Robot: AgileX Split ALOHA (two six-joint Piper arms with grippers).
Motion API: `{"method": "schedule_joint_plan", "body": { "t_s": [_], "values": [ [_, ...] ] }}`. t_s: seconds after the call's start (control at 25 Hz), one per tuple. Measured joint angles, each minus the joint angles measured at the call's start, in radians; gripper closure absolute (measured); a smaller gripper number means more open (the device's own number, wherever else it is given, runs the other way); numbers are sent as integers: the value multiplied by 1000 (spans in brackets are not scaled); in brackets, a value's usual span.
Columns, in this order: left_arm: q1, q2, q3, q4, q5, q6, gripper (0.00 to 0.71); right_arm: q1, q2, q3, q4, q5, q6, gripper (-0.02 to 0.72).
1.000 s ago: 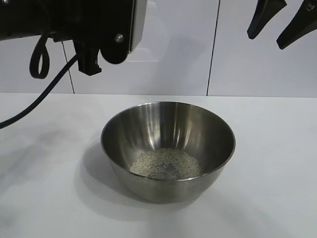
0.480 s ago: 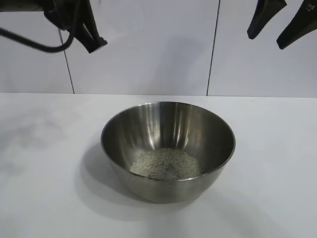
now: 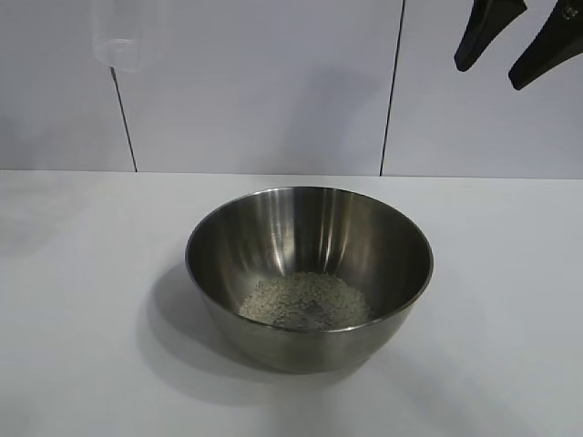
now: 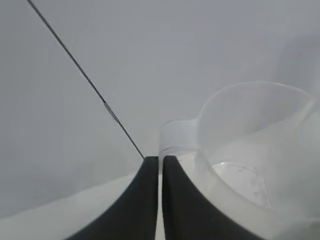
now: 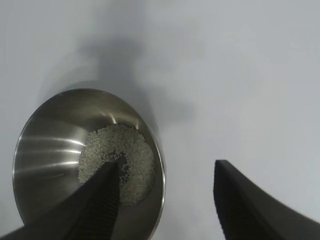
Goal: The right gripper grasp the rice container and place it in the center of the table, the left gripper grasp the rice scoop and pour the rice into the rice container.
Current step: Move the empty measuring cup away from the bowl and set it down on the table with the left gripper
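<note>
The rice container (image 3: pixel 310 228), a shiny steel bowl, stands on the white table (image 3: pixel 73 273) near its middle with a low heap of rice (image 3: pixel 305 300) at its bottom. High at the left, the clear rice scoop (image 3: pixel 120 36) hangs in the air. In the left wrist view my left gripper (image 4: pixel 160 159) is shut on the handle of the rice scoop (image 4: pixel 250 130), in which no grains show. My right gripper (image 3: pixel 490 75) hangs open high at the right, holding nothing. From its wrist view, the right gripper (image 5: pixel 166 164) looks down on the rice container (image 5: pixel 50 145) and the rice (image 5: pixel 130 150).
A white panelled wall (image 3: pixel 273 91) with dark vertical seams stands behind the table. Bare tabletop lies on every side of the bowl.
The left arm has moved sideways and left the top left of the exterior view, taking the scoop with it. Only the scoop still shows there. The bowl and the right gripper have not moved.
</note>
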Motion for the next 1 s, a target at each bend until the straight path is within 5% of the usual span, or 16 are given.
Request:
{"method": "schedule_joint_plan", "body": {
  "t_s": [0.16,0.4,1.0],
  "values": [
    [75,0,50,-27,158,-7,704,0,0,0,0,0,0,313],
    [129,0,195,44,198,-7,704,0,0,0,0,-13,0,313],
    [129,142,251,101,184,-65,704,0,0,0,0,-24,-6,313]
  ]
}}
